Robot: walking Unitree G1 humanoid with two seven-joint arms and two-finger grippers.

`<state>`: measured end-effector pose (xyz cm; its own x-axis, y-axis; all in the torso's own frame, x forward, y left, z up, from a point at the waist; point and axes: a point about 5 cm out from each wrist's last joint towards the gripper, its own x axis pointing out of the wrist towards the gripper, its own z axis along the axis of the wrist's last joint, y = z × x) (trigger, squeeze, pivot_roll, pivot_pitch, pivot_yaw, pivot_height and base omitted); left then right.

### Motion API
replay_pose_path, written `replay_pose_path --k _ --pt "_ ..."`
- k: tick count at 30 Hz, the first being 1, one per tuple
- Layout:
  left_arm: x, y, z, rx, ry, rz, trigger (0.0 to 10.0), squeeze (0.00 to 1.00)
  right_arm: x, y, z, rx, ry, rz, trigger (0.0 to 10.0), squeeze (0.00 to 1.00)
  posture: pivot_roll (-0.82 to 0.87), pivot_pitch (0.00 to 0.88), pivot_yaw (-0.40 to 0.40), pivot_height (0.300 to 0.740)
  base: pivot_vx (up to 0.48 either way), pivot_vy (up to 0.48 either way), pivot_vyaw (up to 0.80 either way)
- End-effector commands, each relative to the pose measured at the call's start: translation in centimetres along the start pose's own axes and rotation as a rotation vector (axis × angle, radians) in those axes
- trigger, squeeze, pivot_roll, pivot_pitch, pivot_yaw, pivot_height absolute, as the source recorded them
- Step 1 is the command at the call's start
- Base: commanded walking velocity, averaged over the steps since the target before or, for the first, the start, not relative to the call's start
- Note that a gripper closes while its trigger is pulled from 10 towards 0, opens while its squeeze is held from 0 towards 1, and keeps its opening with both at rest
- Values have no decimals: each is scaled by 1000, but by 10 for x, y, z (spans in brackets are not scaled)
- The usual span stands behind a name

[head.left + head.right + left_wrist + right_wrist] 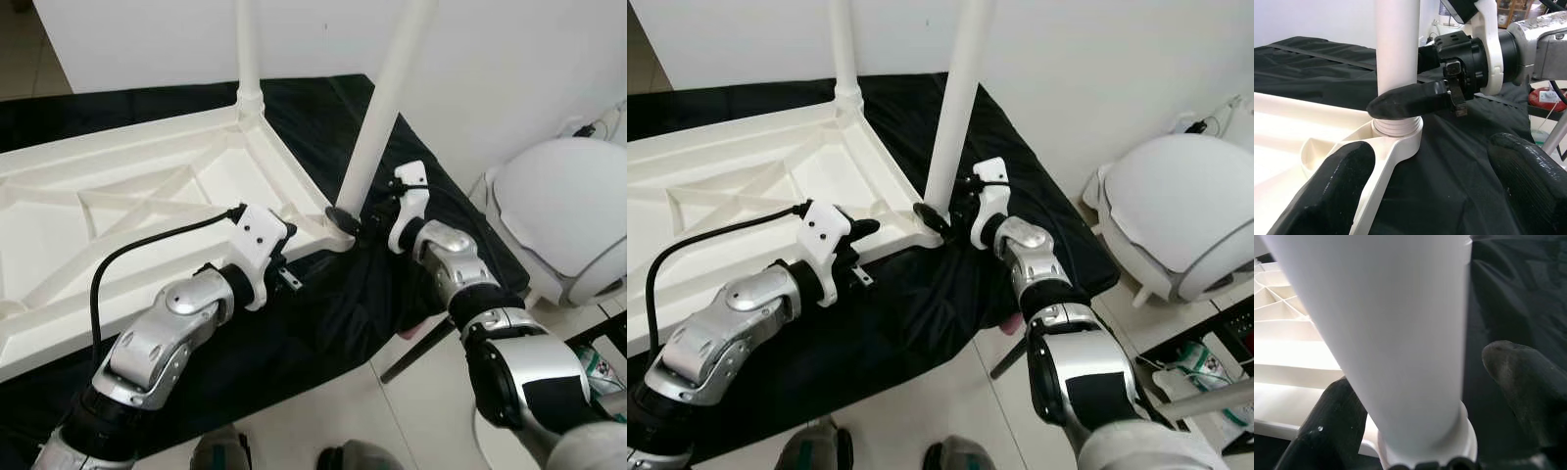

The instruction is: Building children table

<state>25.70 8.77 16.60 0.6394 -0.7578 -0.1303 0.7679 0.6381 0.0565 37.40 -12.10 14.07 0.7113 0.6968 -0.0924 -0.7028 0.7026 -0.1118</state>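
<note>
Tabletop (118,211), white plastic and ribbed, is lying upside down on a black cloth (323,323) spread over a raised table, occupying the left and centre of the scene. Two white legs are standing up from its right-hand corners: the far leg (248,49) at the far right corner, and the near leg (387,103) at the near right corner, leaning slightly to the right.

Right gripper (1415,100) is reaching in from the right and closing around the base of the near leg, just above the threaded collar (1397,128) where the leg is entering the corner socket (1396,144). One black finger (1405,100) is lying across the near side of the leg, touching it; the other is passing behind. The right wrist view is showing the leg (1386,333) between both fingers.

Left gripper (284,257) is hovering at the tabletop's near edge, just left of that same corner and apart from the leg. Its two fingers (1332,191) are spread wide, holding nothing, with the corner socket and cloth lying between them.

White rounded appliance (563,215) is sitting on the tiled floor (392,411) at far right, well apart from the table.
</note>
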Motion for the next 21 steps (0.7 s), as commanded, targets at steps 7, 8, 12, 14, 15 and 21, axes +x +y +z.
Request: replay_pose_path --k 7,8,12,14,15,21 --pt "-1 -1 2 24 7 -61 10000 0 18 20 -4 -23 43 64 10000 0 66 0 -68 740 0 0 0" --pt "-1 -1 2 24 7 -61 10000 0 18 20 -4 -23 43 64 10000 0 66 0 -68 740 0 0 0" --pt "-3 -1 2 26 10 -58 10000 0 20 24 -5 -17 42 78 0 0 70 0 -65 740 0 0 0" --pt "-3 -1 2 27 11 -58 10000 0 19 24 -5 -14 40 79 0 0 69 0 -63 740 0 0 0" --pt "-3 -1 2 27 11 -58 10000 0 19 24 -5 -14 40 79 0 0 69 0 -63 740 0 0 0" --pt "-3 -1 2 24 10 -60 10000 0 15 20 -8 -9 35 79 0 0 62 0 -61 740 0 0 0"
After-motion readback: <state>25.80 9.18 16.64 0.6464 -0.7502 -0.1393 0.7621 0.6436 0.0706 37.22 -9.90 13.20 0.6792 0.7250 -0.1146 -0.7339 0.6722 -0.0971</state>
